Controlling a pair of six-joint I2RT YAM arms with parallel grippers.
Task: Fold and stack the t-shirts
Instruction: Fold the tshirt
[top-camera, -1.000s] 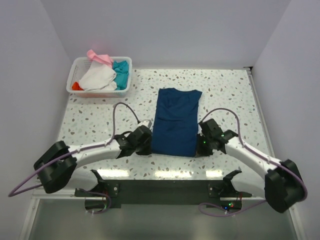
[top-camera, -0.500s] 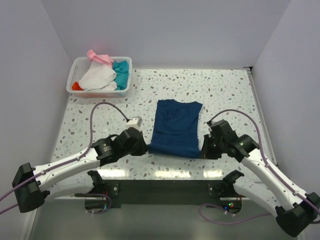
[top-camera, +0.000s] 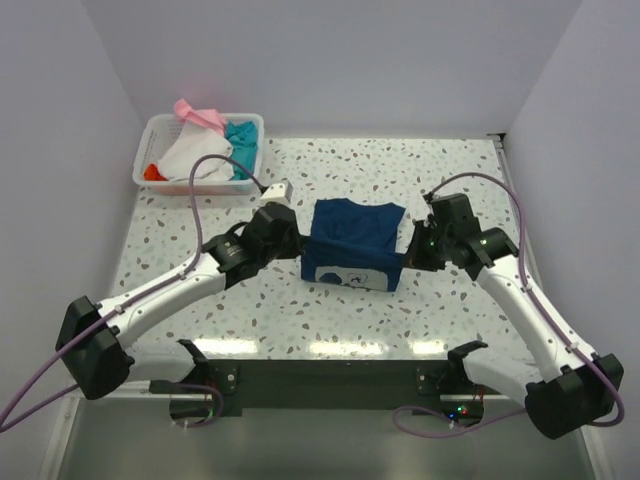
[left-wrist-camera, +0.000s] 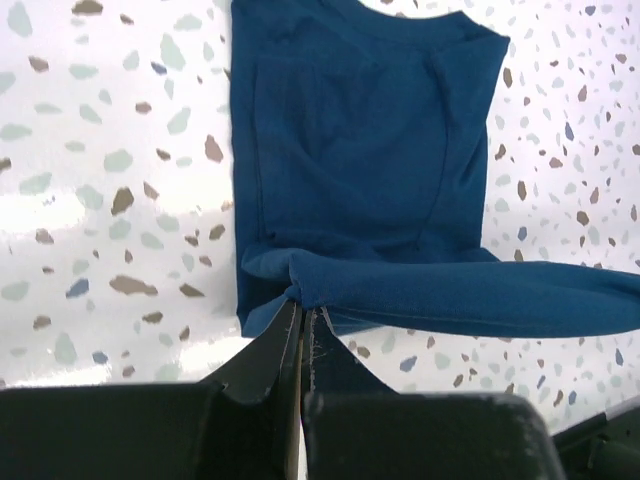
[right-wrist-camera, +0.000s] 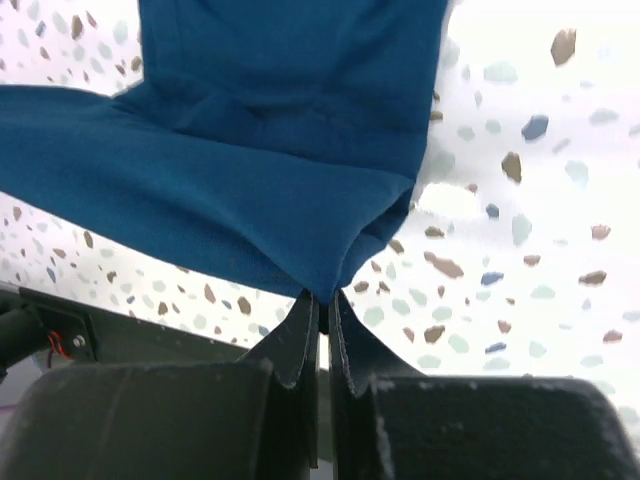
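Left gripper (top-camera: 300, 246) and right gripper (top-camera: 411, 250), each pinched tight on a near hem corner of the navy t-shirt (top-camera: 356, 230), lift the hem toward the far collar at mid-table (top-camera: 460, 170). A second ago the shirt lay flat and long, with both arms low at its near end. Now it is raised and doubling over, a white print (top-camera: 350, 277) showing on the lifted cloth. The half-fold is only partway done. Other t-shirts (top-camera: 197, 155) wait in the basket (top-camera: 180, 186), far left.
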